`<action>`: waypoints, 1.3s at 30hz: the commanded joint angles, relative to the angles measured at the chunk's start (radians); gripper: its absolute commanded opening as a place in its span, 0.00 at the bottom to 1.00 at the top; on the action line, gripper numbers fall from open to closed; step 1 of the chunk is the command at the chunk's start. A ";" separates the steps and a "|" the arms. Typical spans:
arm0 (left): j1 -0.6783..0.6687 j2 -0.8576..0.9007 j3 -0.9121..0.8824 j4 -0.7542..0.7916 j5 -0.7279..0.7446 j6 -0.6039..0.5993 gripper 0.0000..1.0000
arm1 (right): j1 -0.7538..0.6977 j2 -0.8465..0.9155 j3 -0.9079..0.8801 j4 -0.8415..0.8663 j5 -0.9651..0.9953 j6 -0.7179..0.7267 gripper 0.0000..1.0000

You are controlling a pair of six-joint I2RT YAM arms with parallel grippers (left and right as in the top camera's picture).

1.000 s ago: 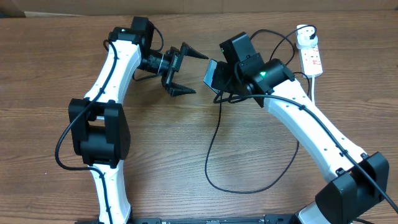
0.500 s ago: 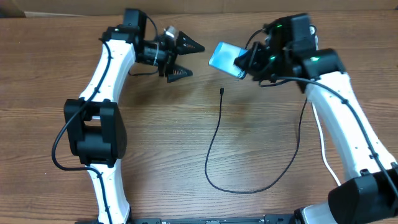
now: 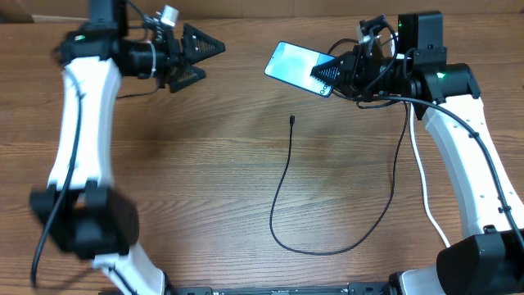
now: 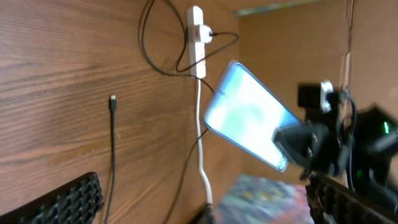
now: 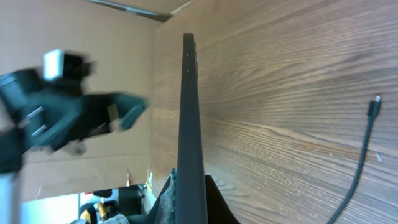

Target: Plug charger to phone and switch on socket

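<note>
Overhead: wooden table (image 3: 205, 188) under both arms. Right gripper (image 3: 332, 72) clamped on one end of the phone (image 3: 296, 65), held off the wood, screen glowing pale blue, any lettering too small to read. Left gripper (image 3: 214, 61) spread wide, holding nothing, well apart from the phone. White socket (image 4: 198, 40) near the far edge, markings illegible. Charger (image 3: 282, 184) looped loose on the table, connector tip (image 3: 292, 120) bare, unplugged.

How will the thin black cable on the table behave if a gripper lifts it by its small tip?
The cable lies in a loose loop on the table, so it is probably floppy and would trail behind. It looks thin, so it is likely light. Its small tip might twist or slip in a grip.
</note>
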 commanded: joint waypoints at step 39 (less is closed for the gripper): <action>-0.192 -0.117 -0.977 2.106 -0.034 -1.457 1.00 | 0.056 0.069 0.027 0.240 -0.100 0.207 0.04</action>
